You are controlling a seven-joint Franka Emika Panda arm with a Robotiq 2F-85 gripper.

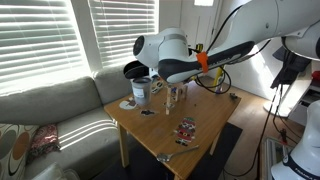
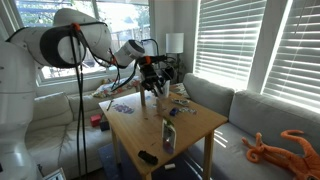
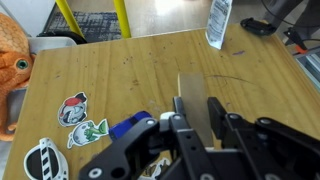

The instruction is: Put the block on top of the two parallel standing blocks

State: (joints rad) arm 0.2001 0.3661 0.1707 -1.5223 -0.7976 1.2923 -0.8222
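Tool (image 3: 196,112), nearest in wrist view, was clenched on a pale tan block (image 3: 190,88), held upright between its fingers (image 3: 216,112) above the wooden counter (image 3: 140,60); stickers (image 3: 72,112) lay flat just beside; an orange plush toy (image 3: 10,58) sat beyond the counter's edge; a grey mug (image 1: 141,93) stood near the tool in an exterior view.

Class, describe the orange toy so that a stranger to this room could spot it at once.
Find the grey sofa under the blinds, beside the wooden table. On its near seat lies the toy, a plush with curling tentacles. Its bright orange is unlike anything else on the sofa.
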